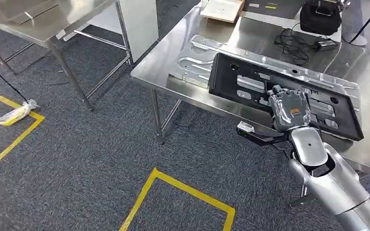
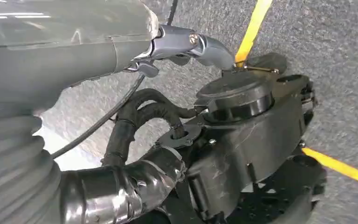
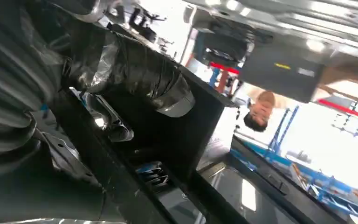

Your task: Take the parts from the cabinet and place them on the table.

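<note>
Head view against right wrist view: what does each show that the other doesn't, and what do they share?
Head view alone: the steel table's legs, the silver pressed sheet under the black panel, yellow floor tape and a second table. Right wrist view alone: a close look at the thumb against the panel's edge, and a person in the background. Both: the steel table's top, a dark bag and the right hand gripping the black panel.
</note>
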Available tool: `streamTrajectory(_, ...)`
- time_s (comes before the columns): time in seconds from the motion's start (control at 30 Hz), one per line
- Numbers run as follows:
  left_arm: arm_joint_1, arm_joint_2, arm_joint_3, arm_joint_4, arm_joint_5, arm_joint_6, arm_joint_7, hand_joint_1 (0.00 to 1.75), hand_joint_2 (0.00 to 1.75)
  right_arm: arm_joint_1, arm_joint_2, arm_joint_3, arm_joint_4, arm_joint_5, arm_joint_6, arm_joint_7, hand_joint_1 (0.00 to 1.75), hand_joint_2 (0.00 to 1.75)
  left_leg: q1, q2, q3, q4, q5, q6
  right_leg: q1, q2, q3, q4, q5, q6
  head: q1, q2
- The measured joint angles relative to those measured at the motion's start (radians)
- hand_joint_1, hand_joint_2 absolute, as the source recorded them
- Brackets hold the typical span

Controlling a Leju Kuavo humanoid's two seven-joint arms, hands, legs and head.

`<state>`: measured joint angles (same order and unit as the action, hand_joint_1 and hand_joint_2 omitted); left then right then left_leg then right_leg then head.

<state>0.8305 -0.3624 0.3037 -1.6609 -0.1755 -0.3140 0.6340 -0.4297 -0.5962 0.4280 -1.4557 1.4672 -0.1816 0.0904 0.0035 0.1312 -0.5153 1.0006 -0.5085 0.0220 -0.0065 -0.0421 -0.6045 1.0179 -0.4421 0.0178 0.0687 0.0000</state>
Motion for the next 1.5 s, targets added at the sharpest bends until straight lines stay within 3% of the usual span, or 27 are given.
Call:
streamTrajectory(0.03,-0.003,0.0,0.0,-0.002,-0.002,-0.003,0.0,0.0,1.75,-0.002,-0.001,0.0,0.0,0.0,0.0,-0.001,1.75,1.75,-0.002,0.011,0.009,-0.001,-0.007,-0.01,-0.002,0.016,0.008,-0.009,0.002,-0.009,0.0,0.0)
streamTrajectory(0.1,0.0,0.0,0.0,-0.002,-0.003,-0.005,0.0,0.0,1.75,-0.006,0.0,-0.004,0.0,0.001,-0.001,0.0,1.75,1.75,0.006,-0.087,-0.017,0.068,-0.051,-0.014,-0.012,0.033,0.018,-0.016,0.005,-0.028,-0.001,0.0)
streamTrajectory(0.13,-0.001,0.0,0.0,-0.002,-0.003,-0.006,0.0,0.0,1.75,-0.008,0.003,-0.004,-0.001,0.002,-0.001,0.0,1.75,1.75,0.008,-0.112,-0.057,0.146,-0.09,-0.013,-0.012,0.045,0.018,-0.016,0.004,-0.03,-0.002,0.0)
streamTrajectory(0.2,-0.001,0.0,0.0,-0.002,-0.005,-0.007,0.0,0.0,1.75,-0.006,0.008,-0.004,0.001,0.003,0.0,-0.002,1.75,1.75,0.007,-0.125,-0.145,0.297,-0.146,-0.014,-0.006,0.071,0.017,-0.015,0.002,-0.034,-0.002,0.0)
streamTrajectory(0.23,-0.001,0.0,0.0,-0.002,-0.01,-0.01,0.0,0.0,1.75,-0.004,0.01,-0.004,0.002,0.008,0.0,-0.004,1.75,1.75,0.007,-0.126,-0.17,0.326,-0.139,-0.013,-0.004,0.085,0.017,-0.013,0.0,-0.036,-0.002,0.0)
streamTrajectory(0.27,-0.001,0.0,0.0,-0.002,-0.015,-0.016,0.0,0.0,1.75,-0.005,0.011,-0.004,0.004,0.022,-0.002,-0.004,1.75,1.75,0.006,-0.126,-0.169,0.302,-0.104,-0.009,-0.001,0.092,0.019,-0.011,-0.002,-0.038,-0.002,0.0)
streamTrajectory(0.37,-0.003,0.0,0.001,-0.002,-0.055,-0.04,0.0,0.0,1.75,-0.016,0.011,-0.004,0.01,0.041,-0.008,-0.014,1.75,1.75,0.003,-0.137,-0.088,0.087,0.038,0.011,0.003,0.117,0.024,-0.001,-0.013,-0.036,-0.001,0.0)
streamTrajectory(0.4,-0.004,0.001,0.002,-0.002,-0.07,-0.048,-0.001,0.0,1.75,-0.025,0.011,-0.003,0.014,0.041,-0.015,-0.024,1.75,1.75,-0.002,-0.158,-0.077,0.045,0.04,0.019,0.006,0.123,0.02,0.01,-0.018,-0.029,0.0,0.0)
streamTrajectory(0.53,-0.003,0.002,0.002,-0.005,-0.105,-0.078,-0.012,0.0,1.75,-0.041,0.007,0.002,0.02,0.023,-0.028,-0.046,1.75,1.75,-0.002,-0.15,-0.071,0.029,0.045,0.031,0.002,0.136,0.013,0.01,-0.021,-0.002,-0.001,0.0)
streamTrajectory(0.6,-0.001,0.001,0.003,-0.007,-0.116,-0.091,-0.018,0.0,1.75,-0.055,0.005,0.005,0.024,0.013,-0.024,-0.05,1.75,1.75,0.004,-0.144,-0.061,0.013,0.052,0.041,0.0,0.073,0.004,0.041,-0.046,0.006,0.002,0.0)
streamTrajectory(0.63,0.002,0.001,0.003,-0.009,-0.124,-0.102,-0.022,0.0,1.75,-0.075,0.006,0.01,0.027,0.007,-0.018,-0.052,1.75,1.75,0.004,-0.14,-0.06,0.012,0.052,0.043,-0.003,0.054,-0.029,0.105,-0.086,0.012,0.0,0.0)
streamTrajectory(0.7,0.003,0.001,0.004,-0.01,-0.137,-0.116,-0.029,0.0,1.75,-0.096,0.009,0.02,0.03,-0.004,-0.003,-0.059,1.75,1.75,0.004,-0.134,-0.06,0.013,0.05,0.043,-0.01,0.048,-0.104,0.251,-0.148,0.022,0.0,0.0)
streamTrajectory(0.77,0.003,0.001,0.004,-0.011,-0.139,-0.119,-0.033,0.0,1.75,-0.101,0.01,0.031,0.035,-0.01,0.005,-0.065,1.75,1.75,0.006,-0.131,-0.058,0.014,0.047,0.04,-0.018,0.047,-0.134,0.296,-0.138,0.029,0.0,0.0)
streamTrajectory(0.8,0.003,0.001,0.004,-0.011,-0.139,-0.121,-0.036,0.0,1.75,-0.106,0.011,0.037,0.037,-0.013,0.009,-0.067,1.75,1.75,0.007,-0.13,-0.055,0.015,0.043,0.037,-0.021,0.045,-0.116,0.254,-0.101,0.032,0.0,0.0)
streamTrajectory(0.87,0.004,0.001,0.005,-0.012,-0.136,-0.122,-0.042,0.0,1.75,-0.13,0.011,0.051,0.039,-0.023,0.023,-0.072,1.75,1.75,0.008,-0.126,-0.046,0.02,0.034,0.029,-0.027,0.035,-0.025,0.07,-0.002,0.034,0.0,0.0)
streamTrajectory(0.9,0.004,0.001,0.005,-0.014,-0.134,-0.122,-0.043,0.0,1.75,-0.141,0.012,0.057,0.04,-0.026,0.027,-0.073,1.75,1.75,0.007,-0.124,-0.044,0.02,0.031,0.024,-0.025,0.025,0.003,0.019,-0.01,0.031,0.0,0.0)
streamTrajectory(0.97,0.007,0.001,0.005,-0.019,-0.131,-0.122,-0.045,0.0,1.75,-0.156,0.014,0.07,0.042,-0.029,0.031,-0.073,1.75,1.75,0.001,-0.122,-0.044,0.021,0.027,0.014,-0.014,0.033,0.002,0.01,-0.008,0.014,0.0,0.0)
streamTrajectory(1.03,0.009,0.001,0.005,-0.022,-0.125,-0.127,-0.045,0.0,1.75,-0.163,0.016,0.082,0.045,-0.029,0.038,-0.075,1.75,1.75,-0.002,-0.12,-0.045,0.022,0.022,0.044,-0.017,0.037,0.005,0.005,-0.006,0.014,0.0,0.0)
streamTrajectory(1.1,0.011,0.002,0.007,-0.024,-0.126,-0.14,-0.049,0.0,1.75,-0.179,0.019,0.101,0.051,-0.032,0.044,-0.082,1.75,1.75,-0.003,-0.119,-0.043,0.02,0.02,0.04,-0.024,0.039,0.008,-0.005,-0.003,0.015,-0.001,0.0)
streamTrajectory(1.17,0.013,0.002,0.009,-0.031,-0.123,-0.151,-0.055,0.0,1.75,-0.198,0.023,0.119,0.054,-0.044,0.055,-0.089,1.75,1.75,-0.006,-0.116,-0.013,-0.042,0.038,0.056,-0.015,0.041,0.031,-0.043,0.01,0.015,-0.003,0.0)
streamTrajectory(1.2,0.015,0.001,0.008,-0.031,-0.119,-0.154,-0.056,0.0,1.75,-0.199,0.024,0.126,0.056,-0.052,0.06,-0.09,1.75,1.75,0.015,-0.113,0.03,-0.1,0.066,0.054,-0.017,0.041,0.041,-0.048,0.011,0.011,0.0,0.0)
streamTrajectory(1.23,0.018,0.0,0.008,-0.031,-0.112,-0.157,-0.058,0.0,1.75,-0.213,0.026,0.14,0.058,-0.056,0.064,-0.091,1.75,1.75,0.016,-0.111,0.05,-0.131,0.078,0.054,-0.012,0.044,0.033,-0.025,-0.005,0.013,0.0,0.0)
streamTrajectory(1.33,0.017,0.0,0.011,-0.033,-0.107,-0.161,-0.06,0.0,1.75,-0.231,0.033,0.17,0.066,-0.062,0.075,-0.09,1.75,1.75,0.029,-0.107,0.066,-0.143,0.081,0.034,-0.028,0.044,-0.066,0.164,-0.085,0.034,-0.001,0.0)
streamTrajectory(1.37,0.017,0.0,0.012,-0.033,-0.107,-0.162,-0.06,0.0,1.75,-0.23,0.035,0.177,0.07,-0.063,0.076,-0.092,1.75,1.75,0.035,-0.107,0.067,-0.138,0.075,0.024,-0.036,0.044,-0.095,0.206,-0.09,0.042,-0.001,0.0)
streamTrajectory(1.43,0.018,0.0,0.012,-0.033,-0.106,-0.165,-0.06,0.0,1.75,-0.231,0.04,0.192,0.076,-0.064,0.076,-0.092,1.75,1.75,0.058,-0.109,0.069,-0.114,0.053,-0.005,-0.06,0.04,-0.083,0.147,-0.024,0.069,-0.001,0.0)
streamTrajectory(1.47,0.018,0.0,0.013,-0.033,-0.106,-0.166,-0.06,0.0,1.75,-0.233,0.042,0.196,0.078,-0.064,0.076,-0.092,1.75,1.75,0.071,-0.11,0.069,-0.094,0.036,-0.022,-0.073,0.035,-0.044,0.063,0.029,0.086,-0.001,0.0)
streamTrajectory(1.5,0.018,0.0,0.013,-0.033,-0.106,-0.166,-0.06,0.0,1.75,-0.236,0.043,0.2,0.081,-0.064,0.076,-0.091,1.75,1.75,0.083,-0.111,0.065,-0.064,0.013,-0.043,-0.086,0.025,-0.012,-0.017,0.053,0.108,0.0,0.0)
